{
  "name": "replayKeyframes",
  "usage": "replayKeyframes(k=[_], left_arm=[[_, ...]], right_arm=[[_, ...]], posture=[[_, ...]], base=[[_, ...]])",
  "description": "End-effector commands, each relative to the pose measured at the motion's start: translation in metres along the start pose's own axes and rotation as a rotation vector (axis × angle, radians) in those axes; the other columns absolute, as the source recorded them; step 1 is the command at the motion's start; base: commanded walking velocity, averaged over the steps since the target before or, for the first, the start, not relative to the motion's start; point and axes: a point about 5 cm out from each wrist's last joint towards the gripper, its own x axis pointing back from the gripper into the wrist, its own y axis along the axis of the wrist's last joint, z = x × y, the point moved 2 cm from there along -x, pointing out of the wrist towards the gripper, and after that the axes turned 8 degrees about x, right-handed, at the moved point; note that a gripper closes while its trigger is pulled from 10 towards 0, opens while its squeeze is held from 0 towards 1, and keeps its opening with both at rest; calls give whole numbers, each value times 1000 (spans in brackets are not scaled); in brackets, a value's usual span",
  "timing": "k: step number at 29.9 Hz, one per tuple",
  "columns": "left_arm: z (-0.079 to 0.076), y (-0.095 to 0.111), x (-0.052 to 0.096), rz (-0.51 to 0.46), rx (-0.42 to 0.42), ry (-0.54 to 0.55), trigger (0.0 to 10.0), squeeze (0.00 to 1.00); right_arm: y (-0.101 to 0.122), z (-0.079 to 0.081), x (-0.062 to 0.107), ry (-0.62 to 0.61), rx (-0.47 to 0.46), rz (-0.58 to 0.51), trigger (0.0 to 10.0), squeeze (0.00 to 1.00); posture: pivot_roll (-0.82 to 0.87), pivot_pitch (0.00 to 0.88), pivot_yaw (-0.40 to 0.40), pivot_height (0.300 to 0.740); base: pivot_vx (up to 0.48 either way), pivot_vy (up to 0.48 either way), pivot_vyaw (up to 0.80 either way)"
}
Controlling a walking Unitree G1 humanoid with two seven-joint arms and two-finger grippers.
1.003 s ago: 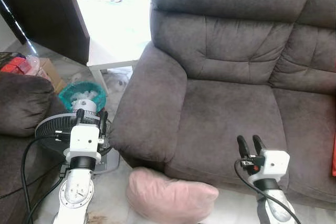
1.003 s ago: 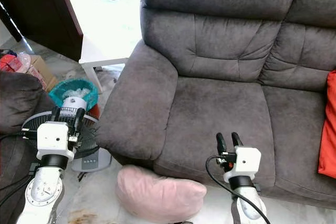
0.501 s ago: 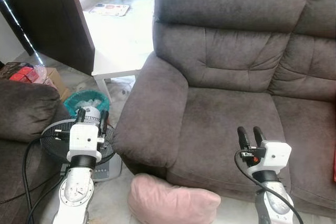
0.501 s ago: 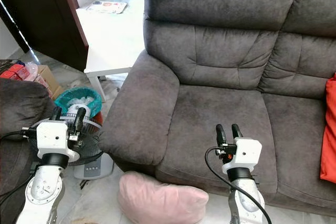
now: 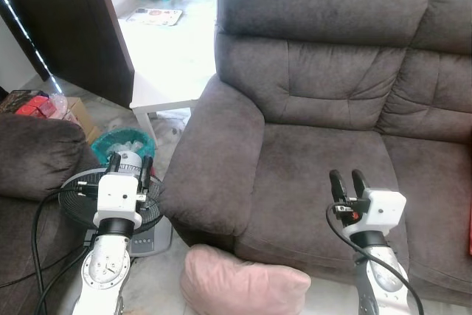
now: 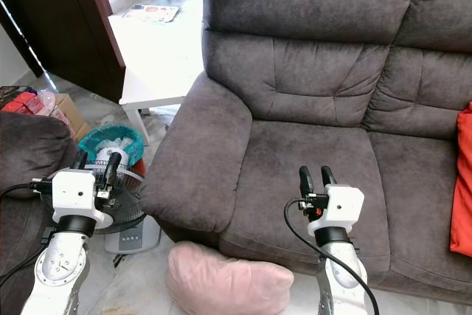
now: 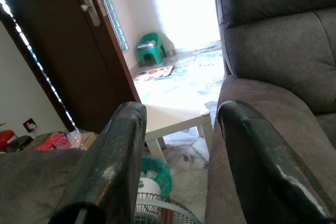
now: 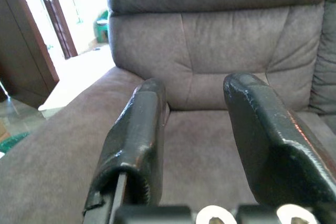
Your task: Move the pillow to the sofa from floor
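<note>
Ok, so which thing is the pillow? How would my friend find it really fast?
Start at the big dark grey sofa. Look down at the floor just in front of its left armrest, between the two robot arms. The pillow lies there, soft and pale pink, unlike the black fan and green basket beside it.

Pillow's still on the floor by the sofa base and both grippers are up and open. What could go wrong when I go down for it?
The pink pillow lies against the sofa front, so the right gripper, now above the seat, may snag the seat edge while lowering. The left gripper hangs over the fan and its cables; reaching down could knock or catch them.
</note>
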Motion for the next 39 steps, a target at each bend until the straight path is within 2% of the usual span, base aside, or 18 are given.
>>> replayKeyframes(k=[1, 3, 13, 20, 23, 27, 30, 39], left_arm=[[3, 0, -3, 11, 3, 3, 10000, 0], [4, 1, -6, 8, 2, 6, 10000, 0], [5, 0, -8, 8, 33, 34, 10000, 0], [-5, -1, -8, 21, 78, -7, 10000, 0], [-12, -3, -8, 40, 164, -36, 10000, 0], [-21, 0, -7, 36, 191, -97, 10000, 0], [-23, 0, -6, 47, 181, -119, 10000, 0], [-14, -5, -1, 74, 114, -137, 10000, 0]], right_arm=[[5, -1, -3, 1, 1, -13, 10000, 0], [7, -2, -5, 2, 2, -17, 10000, 0], [9, 2, -7, 13, 2, -14, 10000, 0], [12, 3, -10, 25, 12, -18, 10000, 0], [13, 2, -11, 24, 15, -22, 10000, 0], [13, 3, -12, 33, 14, -21, 10000, 0], [12, 3, -11, 39, 16, -14, 10000, 0], [9, -1, -10, 45, 28, 5, 10000, 0]], posture=[[140, 8, 8, 740], [149, 38, 4, 740], [167, 71, -7, 740], [170, 82, -12, 740], [170, 89, -15, 740], [170, 95, -21, 740], [169, 98, -22, 740], [169, 108, -25, 740]], base=[[0, 0, 0], [0, 0, 0], [0, 0, 0], [0, 0, 0], [0, 0, 0], [0, 0, 0], [0, 0, 0], [0, 0, 0]])
